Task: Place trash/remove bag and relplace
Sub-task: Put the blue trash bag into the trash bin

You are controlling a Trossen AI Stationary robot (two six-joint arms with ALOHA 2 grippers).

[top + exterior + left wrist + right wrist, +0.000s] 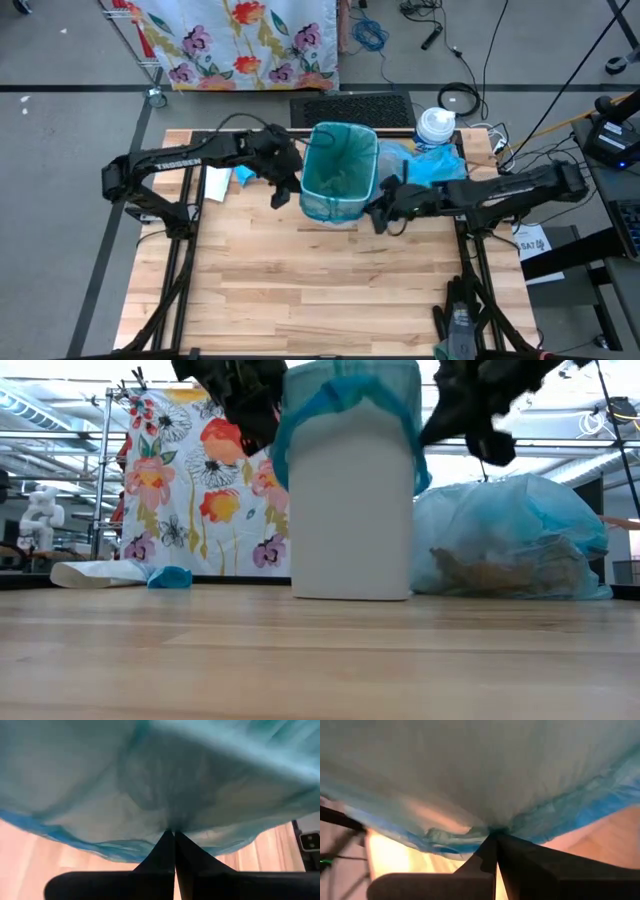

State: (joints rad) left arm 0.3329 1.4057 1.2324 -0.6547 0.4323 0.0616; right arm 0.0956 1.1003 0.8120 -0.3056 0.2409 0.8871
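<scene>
White bin (350,510) is standing upright at table (330,290) rear-centre, mouth up, the bag (340,165) lining it. Left gripper (174,834) and right gripper (494,836) are pinching bag's rim w/ jaws together, opposite sides. Full blue bag (515,540) is sitting just beside bin

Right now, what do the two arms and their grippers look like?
Both arms are dark, near-black jointed links. The left arm carries white TROSSEN lettering along its link. The left gripper and right gripper each have two dark, flat fingers tapering to a point.
</scene>
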